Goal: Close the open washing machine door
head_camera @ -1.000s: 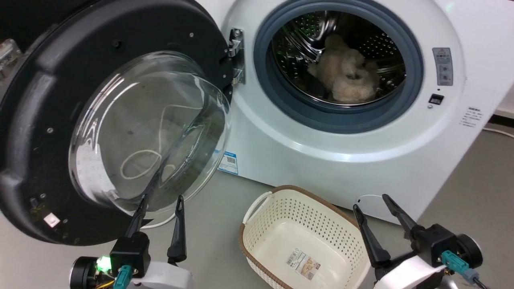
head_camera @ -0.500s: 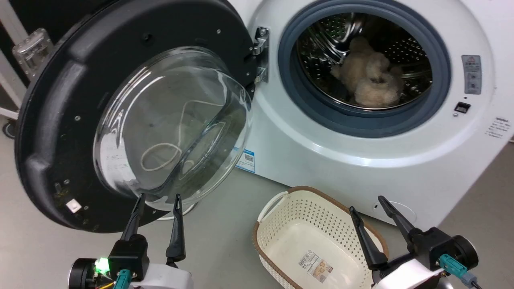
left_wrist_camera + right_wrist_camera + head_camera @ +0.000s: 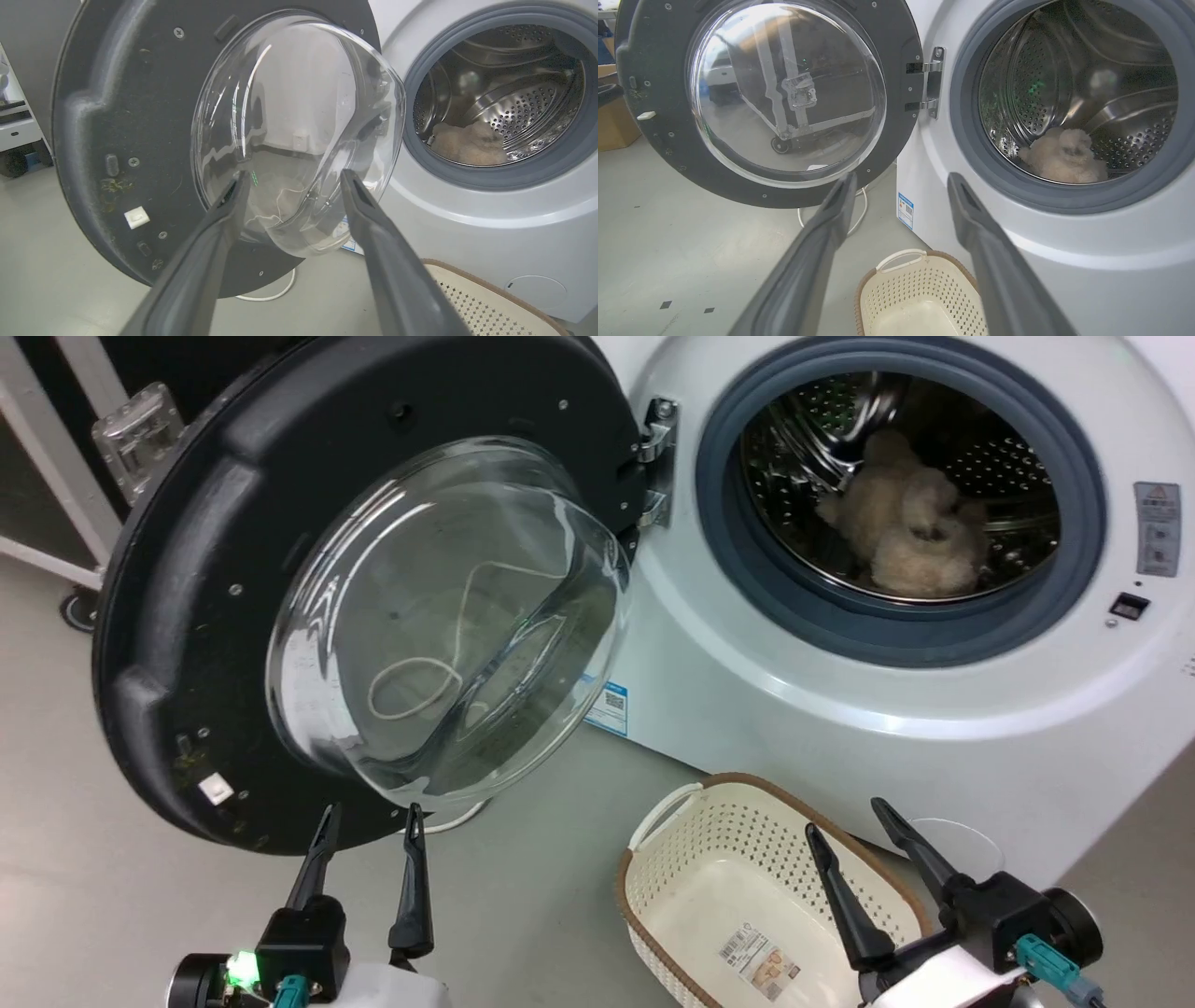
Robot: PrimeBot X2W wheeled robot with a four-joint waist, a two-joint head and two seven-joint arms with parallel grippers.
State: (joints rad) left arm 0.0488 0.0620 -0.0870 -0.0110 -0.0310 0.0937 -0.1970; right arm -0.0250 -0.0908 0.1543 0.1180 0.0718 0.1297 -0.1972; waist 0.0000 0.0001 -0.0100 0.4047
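The washing machine door stands swung wide open to the left of the washing machine, hanging from its metal hinge; the head view cuts off its top edge. The left gripper hovers just below the glass bowl, fingers spread and holding nothing. Whether the tips touch the door's lower rim is hard to judge, though a gap seems likely. The right gripper, fingers also spread and empty, hangs over a cream basket whose near end is cut off. A pale fluffy item lies in the drum, its shape unclear.
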